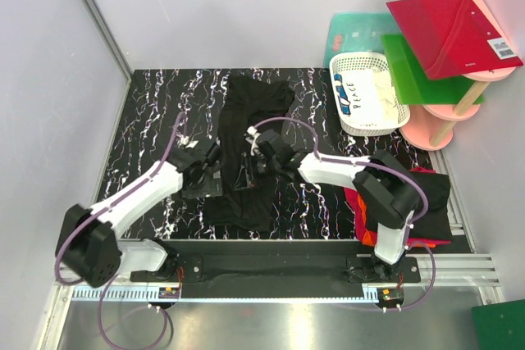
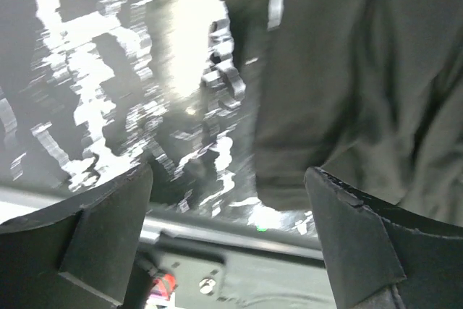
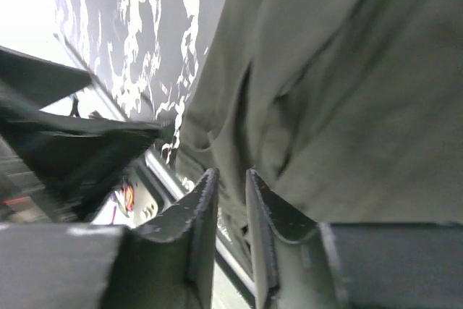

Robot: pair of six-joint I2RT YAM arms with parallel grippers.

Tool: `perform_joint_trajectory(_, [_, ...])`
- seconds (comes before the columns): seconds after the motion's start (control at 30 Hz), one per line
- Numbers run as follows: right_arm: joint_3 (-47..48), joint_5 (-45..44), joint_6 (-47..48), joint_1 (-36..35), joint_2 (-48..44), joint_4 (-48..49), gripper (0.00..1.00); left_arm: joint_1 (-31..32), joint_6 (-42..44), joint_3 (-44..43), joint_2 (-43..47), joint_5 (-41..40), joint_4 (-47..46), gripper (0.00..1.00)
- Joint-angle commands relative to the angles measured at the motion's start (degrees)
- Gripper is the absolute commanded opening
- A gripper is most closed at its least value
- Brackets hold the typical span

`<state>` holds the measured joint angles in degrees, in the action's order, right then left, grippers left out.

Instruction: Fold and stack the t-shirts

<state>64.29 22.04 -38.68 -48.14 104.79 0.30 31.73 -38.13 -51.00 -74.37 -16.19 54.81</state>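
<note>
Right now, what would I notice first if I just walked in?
The black t-shirt sprawled in the middle of the marbled table, with the left arm and right arm bent over it. Next, the bright red board and green board past the far right corner.

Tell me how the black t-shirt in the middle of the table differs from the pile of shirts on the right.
The black t-shirt lies alone, stretched out and wrinkled; the pile is stacked at the near right. The black t-shirt is one colour only; the pile shows red and orange under black. Both are cloth.
</note>
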Motion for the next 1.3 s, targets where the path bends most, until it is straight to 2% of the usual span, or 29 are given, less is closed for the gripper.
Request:
perform_joint_trajectory(0.0, [4.96, 0.90, -1.23, -4.05, 3.21, 0.06, 0.32, 1.23, -3.26, -1.39, 8.61, -6.67, 8.39, 0.94])
perform_joint_trajectory(0.17, [6.11, 0.19, -0.79, -6.17, 4.98, -2.58, 0.36, 3.95, -6.77, 1.25, 16.69, -5.79, 8.04, 0.92])
perform_joint_trajectory(0.27, [6.28, -0.07, -0.61, -6.44, 5.25, -3.02, 0.37, 5.01, -8.27, 1.95, 18.20, -5.61, 6.99, 0.90])
perform_joint_trajectory(0.67, [9.27, 1.16, 1.06, -6.53, 6.30, -6.35, 0.37, 10.37, -12.14, 5.56, 8.72, -5.26, 1.71, 0.89])
perform_joint_trajectory(0.73, [10.06, 1.25, 1.23, -6.62, 6.83, -7.15, 0.40, 10.55, -12.23, 5.74, 8.63, -5.17, 1.27, 0.89])
perform_joint_trajectory(0.87, [10.85, -1.72, 1.93, -6.70, 7.27, -10.75, 0.53, 10.64, -12.06, 5.83, 9.33, -5.61, 1.00, 0.90])
perform_joint_trajectory(1.07, [11.73, -5.52, 3.17, -7.58, 7.53, -13.65, 0.55, 10.64, -11.79, 6.18, 8.80, -5.70, 0.48, 0.90])
perform_joint_trajectory(1.17, [12.17, -5.61, 3.43, -7.76, 8.67, -13.74, 0.51, 10.64, -11.79, 6.44, 8.54, -5.52, 0.22, 0.90])
perform_joint_trajectory(1.2, [12.35, -5.35, 3.43, -7.76, 9.02, -13.74, 0.46, 10.64, -11.71, 6.62, 8.63, -5.35, 0.13, 0.90])
perform_joint_trajectory(1.23, [12.52, -5.00, 3.43, -7.76, 9.81, -13.74, 0.38, 10.64, -11.88, 6.79, 8.63, -5.35, -0.05, 0.90])
perform_joint_trajectory(1.27, [12.70, -4.90, 3.26, -7.85, 10.08, -13.74, 0.23, 10.64, -11.79, 6.97, 8.80, -5.26, -0.31, 0.90])
